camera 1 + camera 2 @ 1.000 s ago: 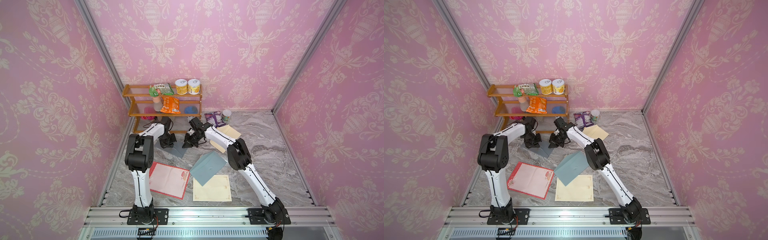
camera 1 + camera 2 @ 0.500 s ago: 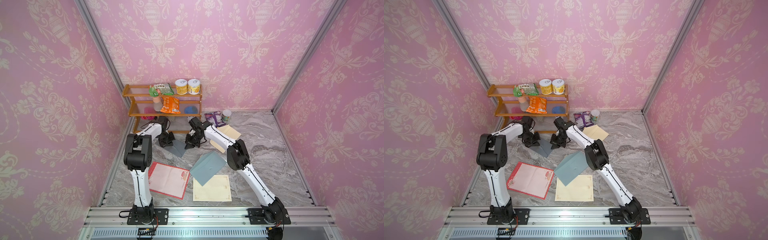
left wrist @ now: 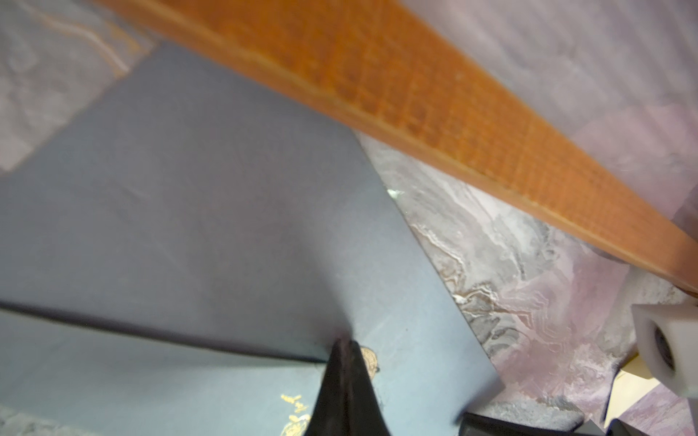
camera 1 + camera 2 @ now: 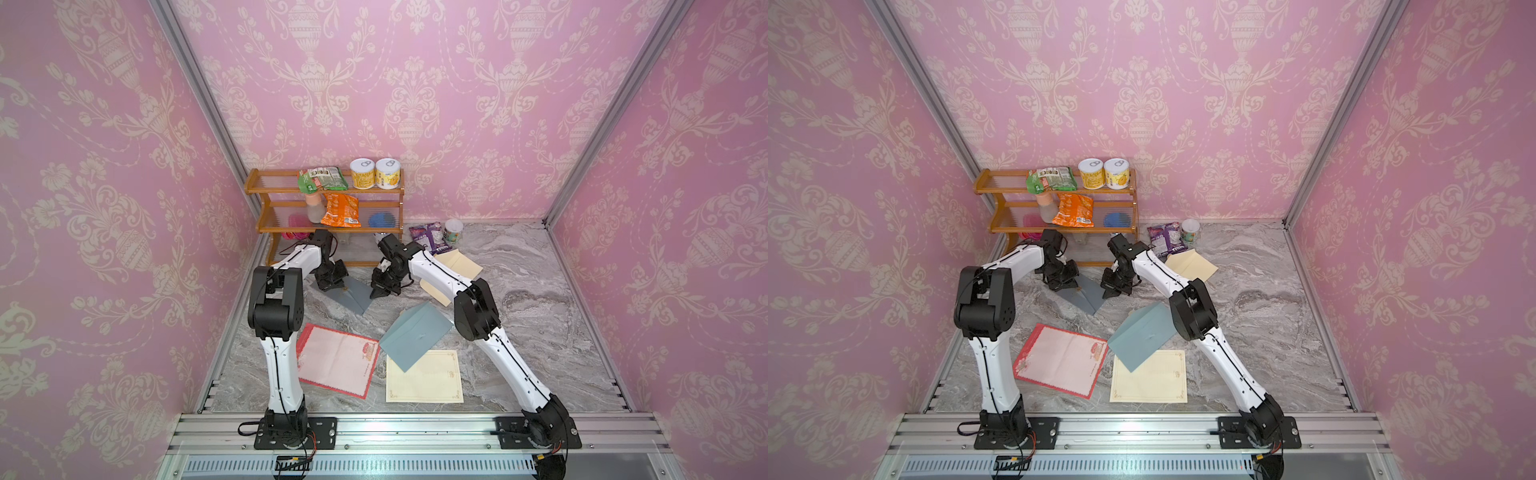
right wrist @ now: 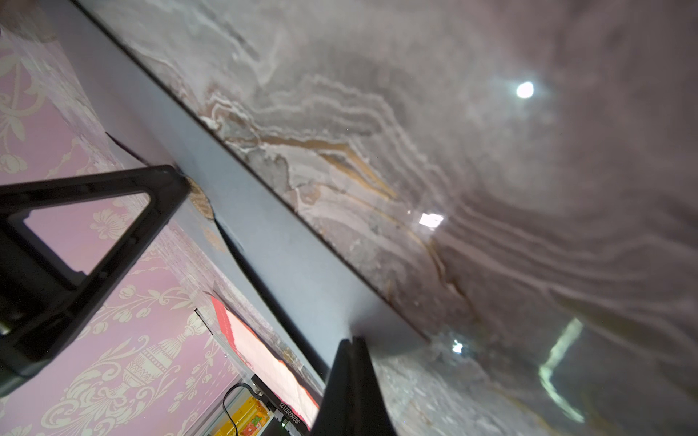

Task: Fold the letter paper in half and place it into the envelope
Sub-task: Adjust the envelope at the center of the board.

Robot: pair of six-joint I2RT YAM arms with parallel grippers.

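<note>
Enclosing everything, pink damask-papered walls (image 4: 415,83) rise round a grey marble-patterned tabletop (image 4: 540,332), with an orange-brown three-tier wooden rack (image 4: 274,192) of snack bags (image 4: 340,210) and tins (image 4: 376,173) at the far side. The white-and-black left arm (image 4: 278,365) and right arm (image 4: 511,365) both reach away from their rail to the strip of table just before that rack. Nearer the rail lie a red-bordered pink letter paper (image 4: 336,359) and a cream, gold-bordered letter paper (image 4: 428,380), flat and unfolded. A grey-blue rectangular paper envelope (image 4: 415,332) rests askew over the cream sheet's far corner, central where either arm could reach it. A cream envelope (image 4: 457,264) lies partly under the right arm.

The work is at a thin grey-blue paper sheet (image 4: 353,297), apart from the grey-blue envelope and just in front of the rack. I judge it to be the letter paper being folded: the left wrist view shows a darker layer lying over a paler one with gold print (image 3: 294,400). The left gripper (image 3: 345,358) and right gripper (image 5: 353,353) take it from opposite ends, each with jaws pressed together on the sheet's edge, probably so the upper layer draws square instead of skewing.

Whether the halves meet edge to edge is unclear, since both wrist views are blurred and crop the sheet. The envelope's opening does not show. The gold print and a small round gold seal (image 3: 370,360) beside the left gripper are unreadable, and the arms hide parts of the rack's lowest tier.
</note>
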